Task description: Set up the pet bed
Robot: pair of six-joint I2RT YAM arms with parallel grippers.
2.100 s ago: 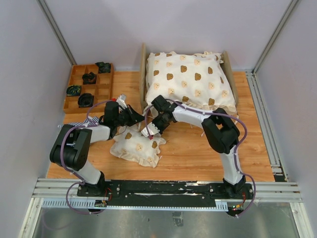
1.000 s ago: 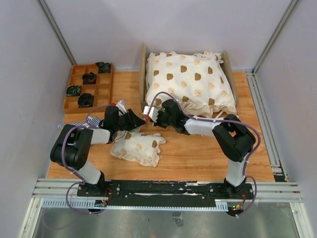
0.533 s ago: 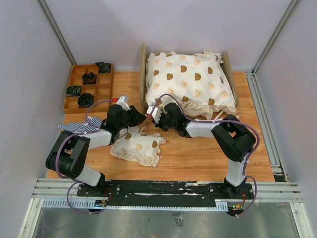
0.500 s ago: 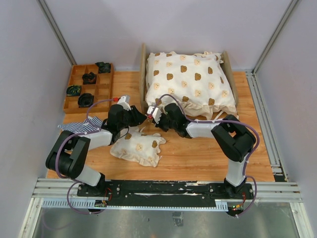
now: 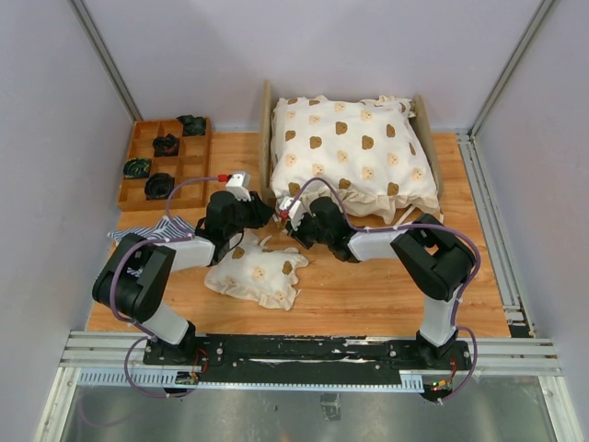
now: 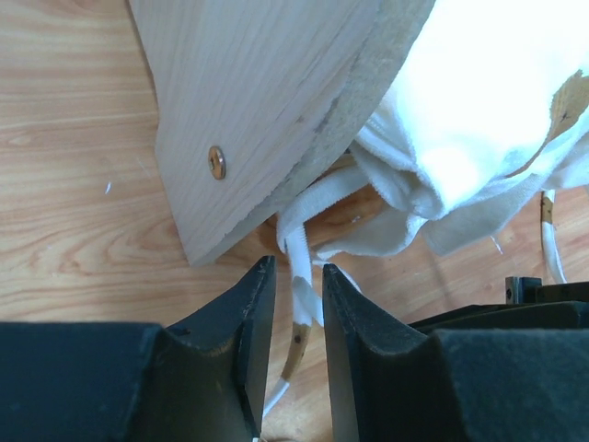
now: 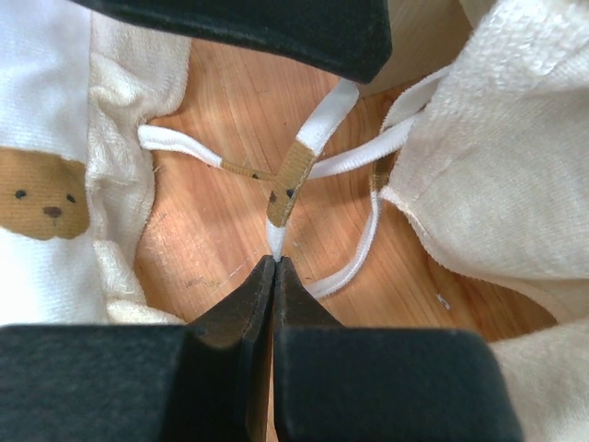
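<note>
The pet bed [image 5: 266, 138] stands at the back centre, a plywood frame covered by a cream bear-print quilt [image 5: 350, 147]. Both grippers meet at its near left corner. My right gripper [image 5: 291, 221] [image 7: 276, 262] is shut on the end of a white tie string [image 7: 293, 175] that hangs from the quilt. My left gripper [image 5: 263, 213] [image 6: 296, 272] is narrowly open, with the same tie [image 6: 301, 253] running between its fingers, just under the bed's end board [image 6: 248, 101].
A small bear-print pillow [image 5: 256, 272] lies on the table in front of the grippers. A blue-and-white striped cloth [image 5: 147, 233] lies under the left arm. A brown compartment tray [image 5: 189, 170] with dark objects stands at the back left.
The right gripper has turned but stayed at the bed corner, holding the tie. The left gripper has stayed near it and opened partway.
</note>
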